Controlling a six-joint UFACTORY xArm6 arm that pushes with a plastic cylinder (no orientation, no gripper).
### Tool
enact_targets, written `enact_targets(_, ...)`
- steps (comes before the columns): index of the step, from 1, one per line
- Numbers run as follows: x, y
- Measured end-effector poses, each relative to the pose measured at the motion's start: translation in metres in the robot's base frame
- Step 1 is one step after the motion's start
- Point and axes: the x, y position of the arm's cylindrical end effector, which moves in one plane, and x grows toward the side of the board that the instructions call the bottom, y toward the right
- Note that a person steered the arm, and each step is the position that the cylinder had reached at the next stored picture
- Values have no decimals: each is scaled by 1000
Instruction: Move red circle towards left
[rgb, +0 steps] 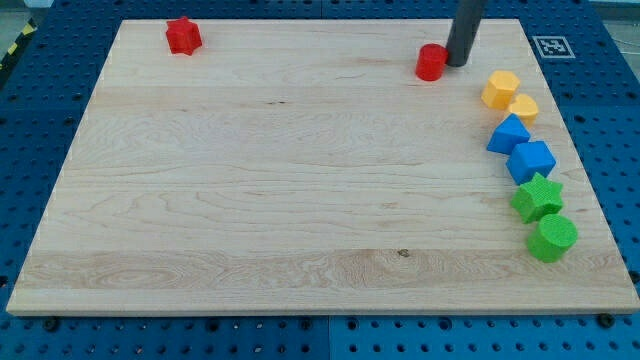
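Observation:
The red circle (431, 62) is a short red cylinder near the top edge of the wooden board (300, 200), right of centre. My tip (457, 64) is the lower end of a dark rod that comes down from the view's top. It stands just to the right of the red circle, touching it or nearly so.
A red star (184, 36) sits at the board's top left. Down the right side run a yellow hexagon (501, 88), a second yellow block (523, 108), two blue blocks (509, 134) (531, 160), a green star (537, 197) and a green cylinder (551, 238).

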Motion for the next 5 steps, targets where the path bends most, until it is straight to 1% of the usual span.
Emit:
enact_targets(1, 0, -23)
enact_targets(3, 20, -22)
enact_targets(5, 13, -75)
